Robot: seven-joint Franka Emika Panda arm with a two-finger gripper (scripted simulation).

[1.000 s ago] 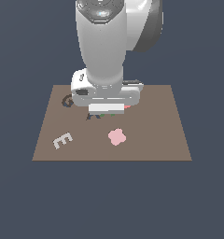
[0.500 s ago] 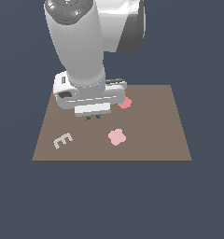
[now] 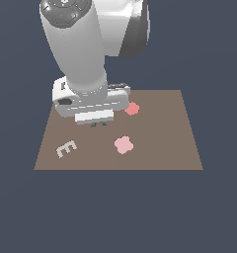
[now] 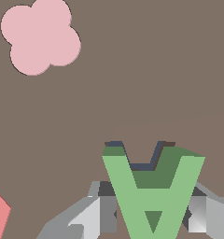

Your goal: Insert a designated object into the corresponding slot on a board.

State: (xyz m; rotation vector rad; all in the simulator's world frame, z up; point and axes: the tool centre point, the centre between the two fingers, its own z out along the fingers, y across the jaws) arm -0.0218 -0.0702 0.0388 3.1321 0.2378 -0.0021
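A: Item one, nearest the wrist camera: tool [image 4: 153,214], fingers [image 4: 88,217] clamped on either side of the green letter A [image 4: 153,191]. Status?

B: Held. The letter sits low over the brown board [image 3: 160,143], its two feet overlapping a dark A-shaped slot [image 4: 139,156], of which only a sliver shows behind them. In the exterior view the arm's housing hides nearly all of this; just a fleck of green shows beneath it [image 3: 94,124].

A: Risks to log?

B: In my judgement, two. First: the letter looks slightly offset from the recess, so pressing down could catch a leg on the rim and leave it tilted or jammed. Second: releasing before it seats could leave it lying on the board surface beside the slot.

A: Further out?

B: Pink flower-shaped piece [image 3: 124,144], flush with the board, well clear. A red piece [image 3: 133,108] just beside the arm's housing; a sideways correction might brush it. Pale grey E [image 3: 66,148] toward the exterior view's left, apart from everything.

A: Writing, brands?

B: None, unless the letter shapes themselves, A and E, count.
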